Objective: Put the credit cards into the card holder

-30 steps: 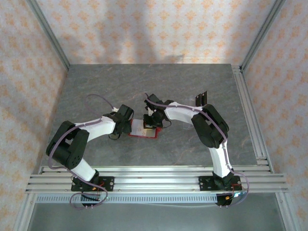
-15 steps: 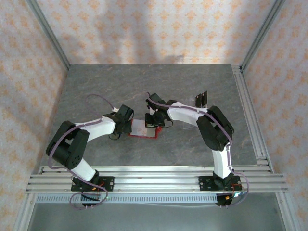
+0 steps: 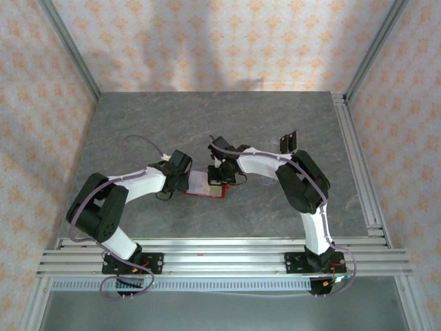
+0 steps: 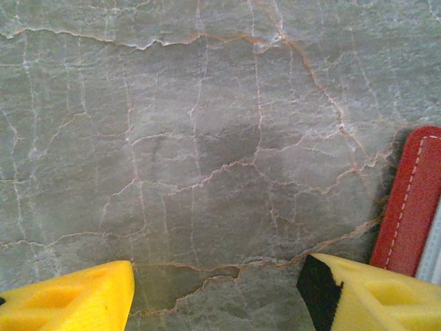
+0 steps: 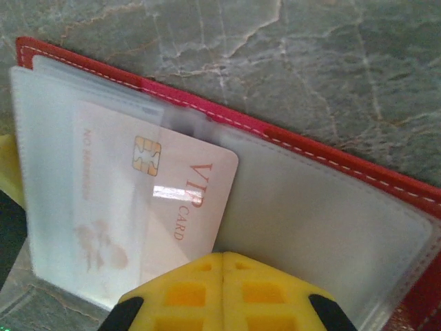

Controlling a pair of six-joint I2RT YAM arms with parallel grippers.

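while the red card holder (image 5: 310, 155) lies open, the right gripper (image 5: 222, 276), pressed together, sits at its pale vip card (image 5: 158, 200); the left gripper (image 4: 217, 289) stands spread beside it.

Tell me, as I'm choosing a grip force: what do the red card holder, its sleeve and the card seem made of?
Card holder: red leather or imitation, matte, white stitching along its edge. Card: likely glossy rigid plastic, pale pink, catching a glare. Sleeve: soft clear plastic, slightly frosted; the card shows through.
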